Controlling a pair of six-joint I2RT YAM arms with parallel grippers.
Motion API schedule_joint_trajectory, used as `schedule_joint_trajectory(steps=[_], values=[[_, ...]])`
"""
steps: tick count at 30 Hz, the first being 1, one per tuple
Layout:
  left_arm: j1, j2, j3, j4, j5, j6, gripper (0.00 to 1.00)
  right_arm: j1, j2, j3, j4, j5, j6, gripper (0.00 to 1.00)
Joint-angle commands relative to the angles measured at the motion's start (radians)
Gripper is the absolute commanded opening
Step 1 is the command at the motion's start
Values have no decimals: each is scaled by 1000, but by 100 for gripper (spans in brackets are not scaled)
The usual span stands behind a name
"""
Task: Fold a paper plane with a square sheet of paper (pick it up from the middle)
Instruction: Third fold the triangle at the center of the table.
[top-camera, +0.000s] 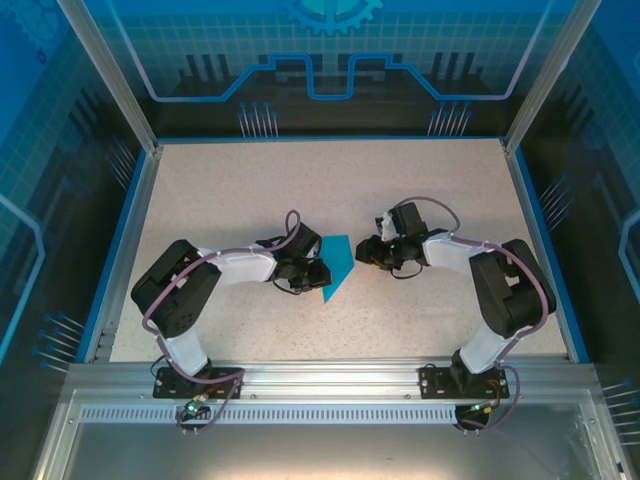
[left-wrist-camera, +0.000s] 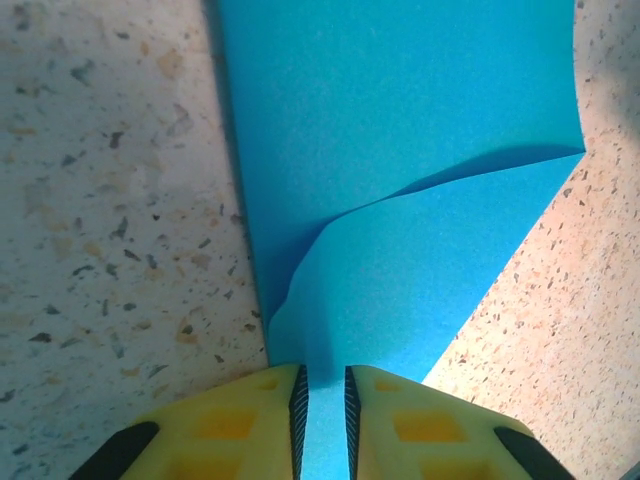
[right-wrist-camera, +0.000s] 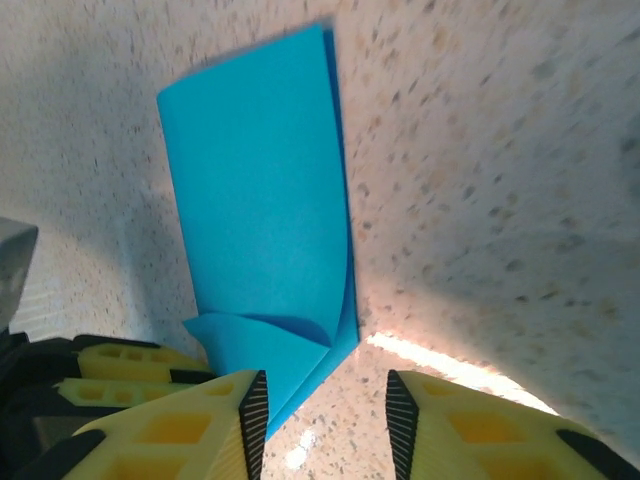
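The blue sheet of paper (top-camera: 337, 258) lies mid-table, folded into a long strip with a pointed near end. In the left wrist view the paper (left-wrist-camera: 400, 120) has one corner flap lifted and curled over. My left gripper (left-wrist-camera: 325, 425) is partly open at that flap, the paper running between its yellow fingers (left-wrist-camera: 230, 420). From above, the left gripper (top-camera: 316, 271) sits at the paper's left edge. My right gripper (top-camera: 366, 252) is just right of the paper and open. Its wrist view shows the right gripper (right-wrist-camera: 325, 420) over bare table, with the paper (right-wrist-camera: 260, 200) beside its left finger (right-wrist-camera: 200, 430).
The speckled tabletop (top-camera: 220, 200) is bordered by a blue rim and metal frame posts (top-camera: 105, 70). Both arms bend inward from their bases at the near edge (top-camera: 320, 385). Open table lies behind and in front of the paper.
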Motion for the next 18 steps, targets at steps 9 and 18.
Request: schedule_joint_trajectory(steps=[9,18], values=[[3,-15,-33,-24,-32,-15,24,67,95,32,10,-60,33,41],[4,-17,-35,-23,-32,-13,24,85,130,43,33,-80,53,36]])
